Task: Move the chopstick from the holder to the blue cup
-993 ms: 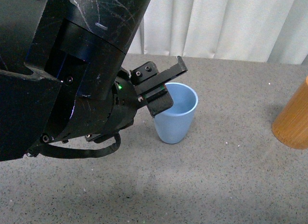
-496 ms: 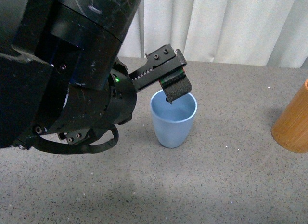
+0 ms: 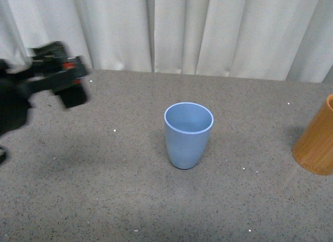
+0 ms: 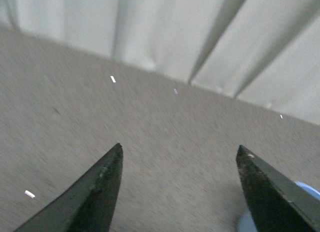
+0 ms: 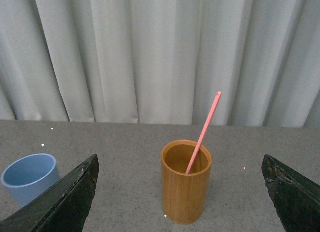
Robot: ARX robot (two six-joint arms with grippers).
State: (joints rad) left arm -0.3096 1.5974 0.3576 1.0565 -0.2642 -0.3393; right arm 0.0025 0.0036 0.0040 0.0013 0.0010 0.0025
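Note:
The blue cup [image 3: 188, 135] stands upright mid-table; I see nothing in it. The right wrist view shows it too [image 5: 30, 177], and its rim peeks into the left wrist view [image 4: 305, 189]. The orange-brown holder [image 3: 316, 145] is cut off by the front view's right edge. In the right wrist view the holder [image 5: 186, 184] stands upright with one pink chopstick [image 5: 204, 131] leaning out of it. My right gripper [image 5: 180, 164] is open, well back from the holder. My left gripper [image 3: 65, 80] is blurred at the far left, open over bare table [image 4: 180, 152].
White curtains [image 3: 182, 28] hang along the table's far edge. The grey speckled tabletop [image 3: 130, 200] carries a few small white flecks.
My left arm has swung away from above the blue cup to the far left, uncovering the cup. The cup and holder have not moved.

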